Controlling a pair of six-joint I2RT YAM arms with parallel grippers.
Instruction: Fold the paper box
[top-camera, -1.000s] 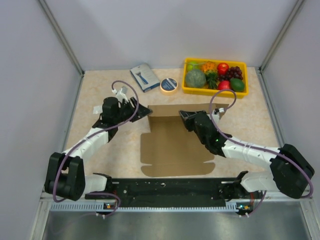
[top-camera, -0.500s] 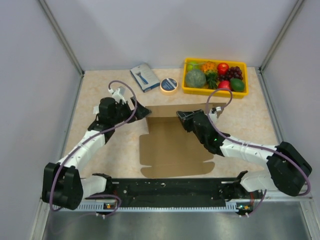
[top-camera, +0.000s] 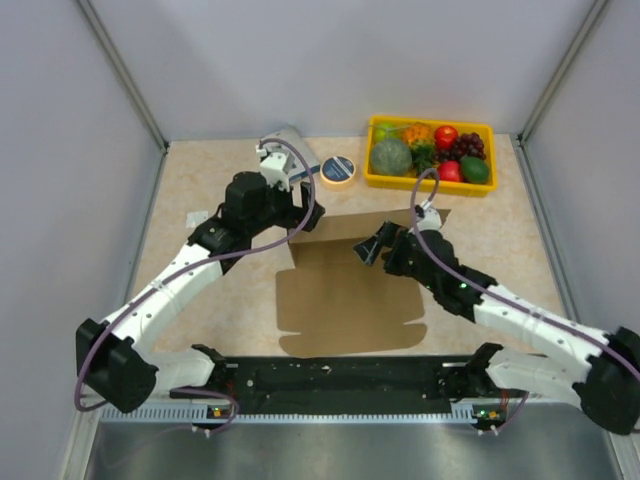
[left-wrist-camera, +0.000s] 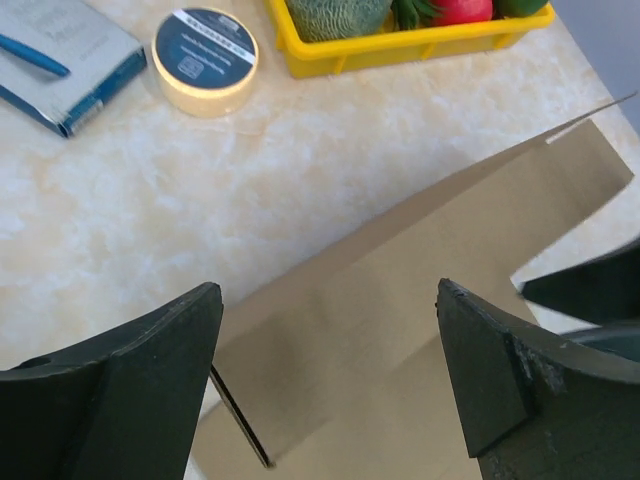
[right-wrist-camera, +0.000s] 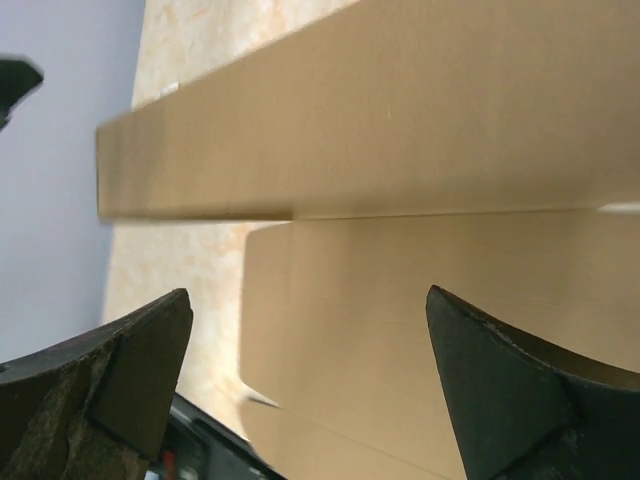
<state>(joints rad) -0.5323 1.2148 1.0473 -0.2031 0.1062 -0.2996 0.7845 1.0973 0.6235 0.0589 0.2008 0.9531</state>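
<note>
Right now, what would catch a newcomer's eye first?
The brown box sheet lying flat in the middle, its far flap tilted up. The left gripper and right gripper hang open, the left at that flap's left end, the right just in front of its middle. At the far right sits a yellow tray of bright fruit.

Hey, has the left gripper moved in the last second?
Yes. The left gripper has shifted toward the table's far side and rightward, closer to the tape roll.
</note>
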